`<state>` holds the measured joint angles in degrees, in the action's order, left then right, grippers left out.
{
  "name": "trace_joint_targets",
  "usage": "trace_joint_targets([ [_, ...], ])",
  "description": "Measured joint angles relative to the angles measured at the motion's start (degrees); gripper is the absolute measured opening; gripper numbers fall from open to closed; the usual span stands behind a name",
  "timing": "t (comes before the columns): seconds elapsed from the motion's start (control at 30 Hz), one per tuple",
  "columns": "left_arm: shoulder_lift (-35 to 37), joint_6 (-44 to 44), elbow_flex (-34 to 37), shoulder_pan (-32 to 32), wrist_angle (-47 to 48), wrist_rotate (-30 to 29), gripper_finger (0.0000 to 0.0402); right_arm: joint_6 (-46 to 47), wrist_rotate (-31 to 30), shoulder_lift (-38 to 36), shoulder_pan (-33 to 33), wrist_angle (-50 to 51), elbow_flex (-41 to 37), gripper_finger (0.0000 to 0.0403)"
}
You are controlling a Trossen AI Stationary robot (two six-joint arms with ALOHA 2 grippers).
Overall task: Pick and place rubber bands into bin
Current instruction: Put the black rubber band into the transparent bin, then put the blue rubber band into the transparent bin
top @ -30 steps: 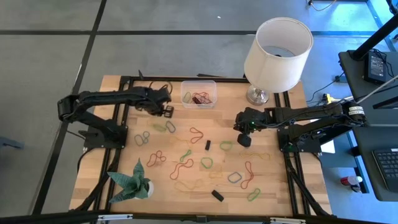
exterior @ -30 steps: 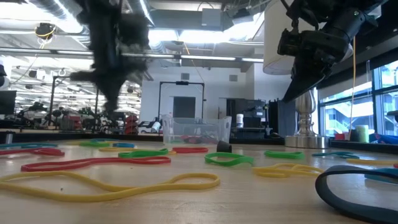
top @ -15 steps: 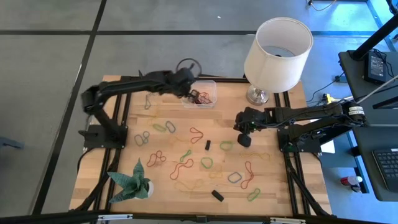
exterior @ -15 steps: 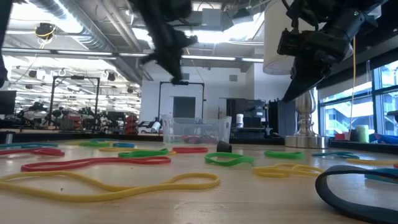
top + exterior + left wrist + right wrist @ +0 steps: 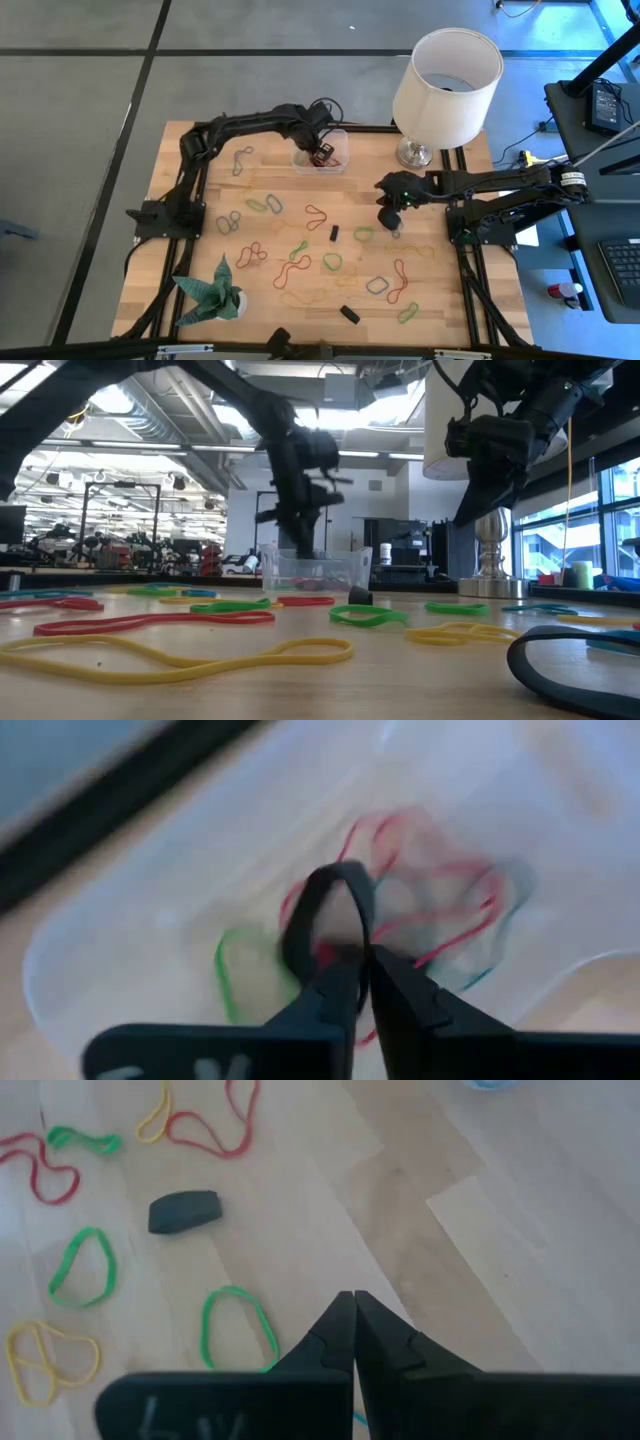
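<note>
My left gripper (image 5: 362,965) is over the clear bin (image 5: 340,135) at the table's far edge, shut on a dark rubber band (image 5: 325,910). Red, green and blue bands (image 5: 430,910) lie in the bin. My right gripper (image 5: 390,215) hovers shut above the table's right half, near a green band (image 5: 363,235), which also shows in the right wrist view (image 5: 238,1325). Many coloured bands (image 5: 300,268) lie loose across the middle of the table. My left gripper pinches the dark rubber band between its two fingertips at one end of the loop (image 5: 345,952). It comes from above, pointing down into the bin. The rest of the loop stands out past the fingertips over the bands in the bin.
A white lampshade (image 5: 447,70) on a metal foot stands at the far right, beside the bin. A green paper plant (image 5: 210,290) sits at the near left. Small black rubber bands lie among the other bands.
My left arm has swung from the table's left side toward the far edge and to the right, reaching the bin and dropping over it with the dark band in its shut fingers. The bands on the table have stayed put.
</note>
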<state>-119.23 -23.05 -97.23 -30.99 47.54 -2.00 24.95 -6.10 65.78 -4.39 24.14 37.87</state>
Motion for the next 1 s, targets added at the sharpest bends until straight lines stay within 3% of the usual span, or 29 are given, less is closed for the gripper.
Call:
trace_joint_targets([
  [0.3, -0.3, 0.3, 0.0, -1.1, 3.3, -1.3, 0.0105, 2.0, -2.5, 0.0, 0.0, -0.3, 0.0, 0.0006],
  [0.47, -0.3, 0.3, 0.0, -0.9, 3.5, 0.8, 0.0122, 2.0, -2.6, 0.0, 0.0, -0.4, 0.0, 0.0006],
  [0.7, 1.7, -1.1, 0.0, -0.1, 3.8, 4.4, 0.0113, 1.7, -2.4, 0.0, 0.0, -0.3, 0.0, 0.0006],
  [1.0, 9.1, -1.2, 0.0, 2.8, 3.7, -1.3, 0.0072, 1.4, -2.4, 0.0, 0.1, -0.2, 0.0, 0.0006],
])
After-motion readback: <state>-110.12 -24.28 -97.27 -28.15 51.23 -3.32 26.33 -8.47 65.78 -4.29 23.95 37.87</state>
